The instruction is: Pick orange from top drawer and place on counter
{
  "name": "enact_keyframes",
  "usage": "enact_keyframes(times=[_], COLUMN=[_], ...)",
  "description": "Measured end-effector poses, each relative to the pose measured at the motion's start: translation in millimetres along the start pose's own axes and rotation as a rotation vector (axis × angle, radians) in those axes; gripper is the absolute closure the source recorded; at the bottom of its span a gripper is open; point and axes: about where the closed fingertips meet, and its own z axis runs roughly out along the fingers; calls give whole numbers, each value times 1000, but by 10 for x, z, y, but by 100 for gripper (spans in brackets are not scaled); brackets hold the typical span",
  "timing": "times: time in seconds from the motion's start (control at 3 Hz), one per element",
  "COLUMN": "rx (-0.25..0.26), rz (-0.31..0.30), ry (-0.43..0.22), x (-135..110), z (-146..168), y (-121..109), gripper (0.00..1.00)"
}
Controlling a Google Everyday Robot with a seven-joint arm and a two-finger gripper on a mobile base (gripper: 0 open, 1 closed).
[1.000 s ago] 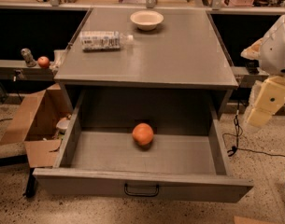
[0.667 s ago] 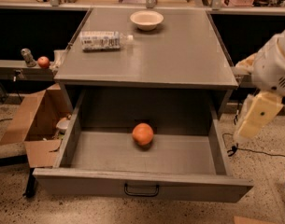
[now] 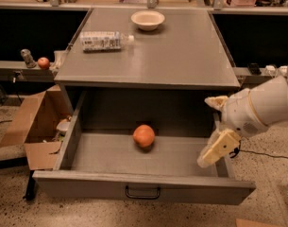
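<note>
Now | gripper (image 3: 207, 157) over top drawer (image 3: 87, 186) right side, grip open | orange (image 3: 144, 135) unobstructed inside

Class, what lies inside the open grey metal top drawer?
One round reddish-orange fruit sits mid-floor in the shallow grey drawer. The cream end effector hangs over its right wall, covering that corner.

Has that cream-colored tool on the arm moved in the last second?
Yes. The tool has come left and down, from out beside the counter to over the right wall of the drawer.
</note>
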Motion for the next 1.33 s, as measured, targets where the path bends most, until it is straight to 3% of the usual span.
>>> enact_keyframes(times=[0.67, 1.0, 1.33], rx=[21, 19, 4], rz=[-24, 1, 35], ry=[13, 5, 3], x=[14, 174, 574], z=[-3, 335, 914], y=[-18, -93, -155], gripper=[0, 0, 0])
